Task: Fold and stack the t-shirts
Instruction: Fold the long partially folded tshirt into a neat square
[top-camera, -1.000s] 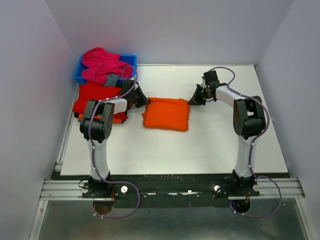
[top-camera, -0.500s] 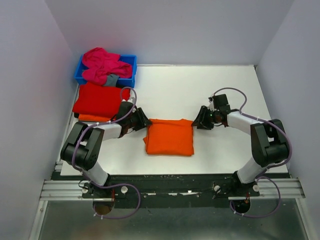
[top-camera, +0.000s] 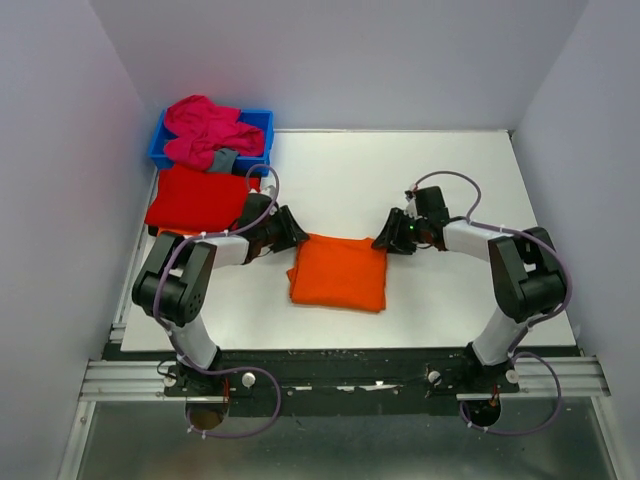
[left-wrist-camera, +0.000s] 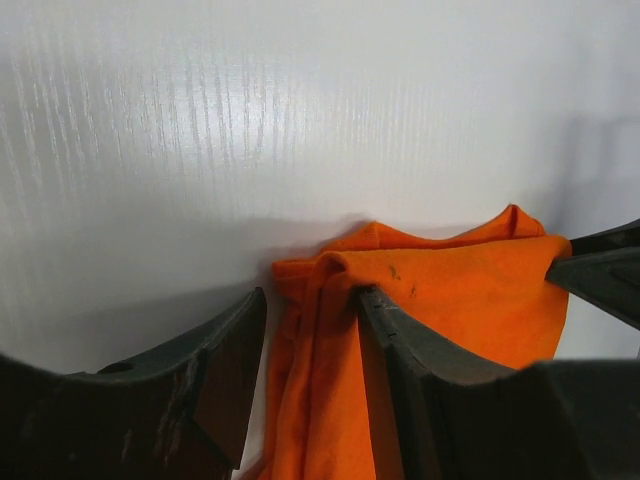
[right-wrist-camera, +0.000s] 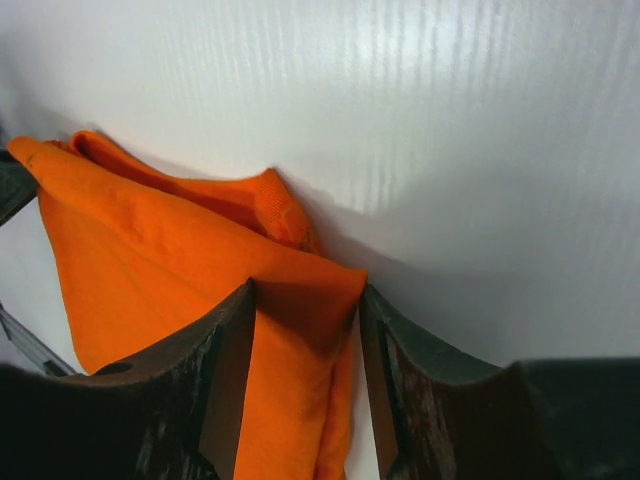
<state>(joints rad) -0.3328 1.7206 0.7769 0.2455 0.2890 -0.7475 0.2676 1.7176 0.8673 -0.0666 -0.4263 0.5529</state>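
- The folded orange t-shirt (top-camera: 338, 272) lies flat on the white worktop (top-camera: 440, 290), between the two arms.
- The left end effector (top-camera: 294, 232) sits at the shirt's far left corner, fingers spread, cloth lying between them.
- The right end effector (top-camera: 384, 240) sits at the far right corner, likewise spread.
- A folded red t-shirt (top-camera: 195, 197) lies beside the blue bin (top-camera: 262, 122), which holds a crumpled pink t-shirt (top-camera: 205, 130).

Folded t-shirt (top-camera: 338, 272) orange; flat t-shirt (top-camera: 195, 198) red; heaped t-shirt (top-camera: 205, 130) magenta-pink; bin (top-camera: 262, 118) blue; table (top-camera: 450, 300) white.

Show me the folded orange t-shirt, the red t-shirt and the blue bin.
orange t-shirt (top-camera: 338, 272): top view, centre of the fold.
red t-shirt (top-camera: 195, 197): top view, its centre.
blue bin (top-camera: 262, 122): top view, far right corner.
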